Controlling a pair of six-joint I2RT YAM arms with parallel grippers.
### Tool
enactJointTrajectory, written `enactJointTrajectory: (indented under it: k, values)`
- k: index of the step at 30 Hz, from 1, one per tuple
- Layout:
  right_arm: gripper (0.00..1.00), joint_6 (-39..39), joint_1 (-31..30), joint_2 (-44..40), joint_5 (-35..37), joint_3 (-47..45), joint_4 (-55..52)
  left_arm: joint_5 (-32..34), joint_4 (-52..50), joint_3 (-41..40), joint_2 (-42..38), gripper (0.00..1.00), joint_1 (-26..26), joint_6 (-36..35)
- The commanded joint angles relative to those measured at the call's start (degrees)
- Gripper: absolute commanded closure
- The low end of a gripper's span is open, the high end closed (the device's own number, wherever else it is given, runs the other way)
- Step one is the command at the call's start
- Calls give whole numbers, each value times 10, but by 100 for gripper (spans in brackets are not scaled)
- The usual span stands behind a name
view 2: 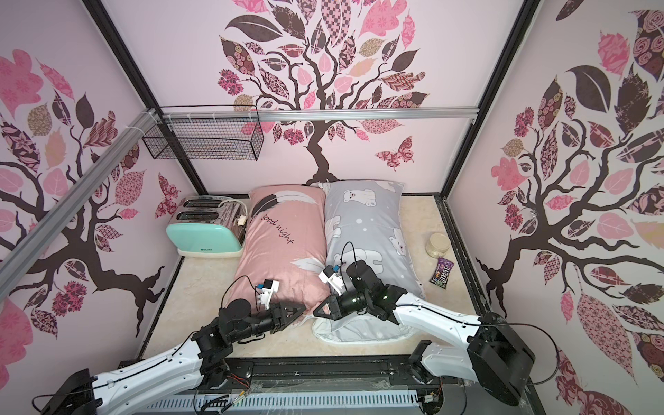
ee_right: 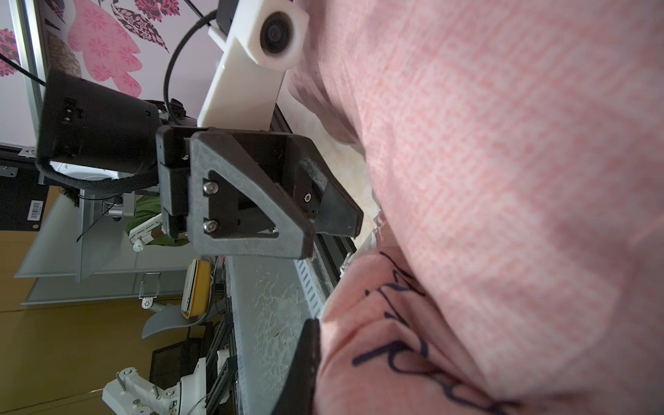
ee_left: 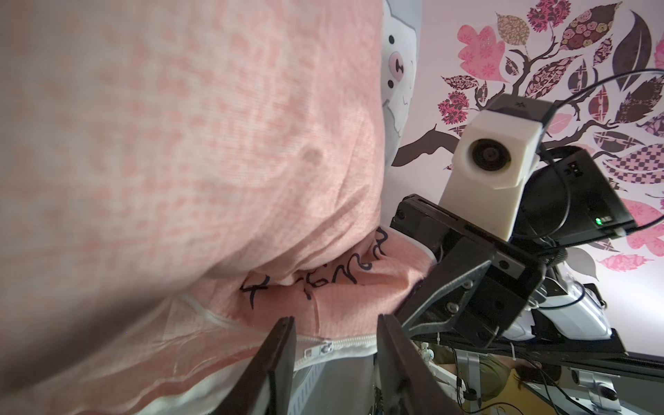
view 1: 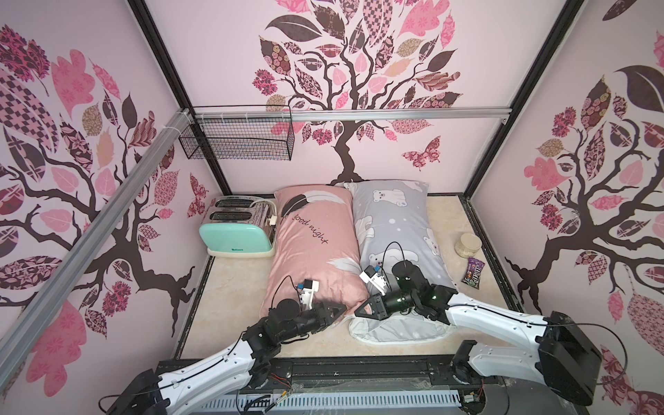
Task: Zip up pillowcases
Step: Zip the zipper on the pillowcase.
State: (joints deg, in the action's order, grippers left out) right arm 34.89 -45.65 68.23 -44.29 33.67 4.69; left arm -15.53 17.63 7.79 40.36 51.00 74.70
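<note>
In both top views, two pillowcases are lying side by side on the table (view 1: 233, 287), touching along their length: one pink pillowcase (view 1: 312, 248) and one grey pillowcase (view 1: 395, 222). One toaster (view 1: 237, 233), one jar (view 1: 468, 244), one sweet packet (view 1: 474, 273) and one wire basket (view 1: 237, 138) are showing only here. The left claw (view 1: 341, 309) and right claw (view 1: 359, 312) are pointing at each other, close together, at the pink pillowcase's near corner.

The left wrist view alone is showing one zipper pull (ee_left: 325, 346), sitting between the left claw's parted fingers (ee_left: 280, 359), unclamped.

In the right wrist view the right claw is closed, seemingly pinching pink cloth. Only one of its fingers is showing.
</note>
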Motion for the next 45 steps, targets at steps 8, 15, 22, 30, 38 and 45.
enactJointTrajectory:
  k: [8, 15, 22, 30, 38, 45]
  values:
    - [100, 20, 6, -13, -26, -8, 59, -7, 45, -13, 36, 57, 4, 12]
    - [100, 13, 7, -3, -26, -4, 59, -19, 102, -5, 81, 59, 8, 19]
    - [100, 0, 12, 6, -26, -5, 49, -14, 84, -5, 63, 65, 8, 23]
    - [100, -1, 16, 15, -25, -9, 58, -9, 67, -5, 57, 74, 9, 21]
    - [100, -3, 20, 14, -25, -11, 59, -5, 62, -3, 64, 80, 8, 20]
    - [100, -6, 23, 10, -23, -15, 54, 1, 54, -2, 60, 84, 8, 21]
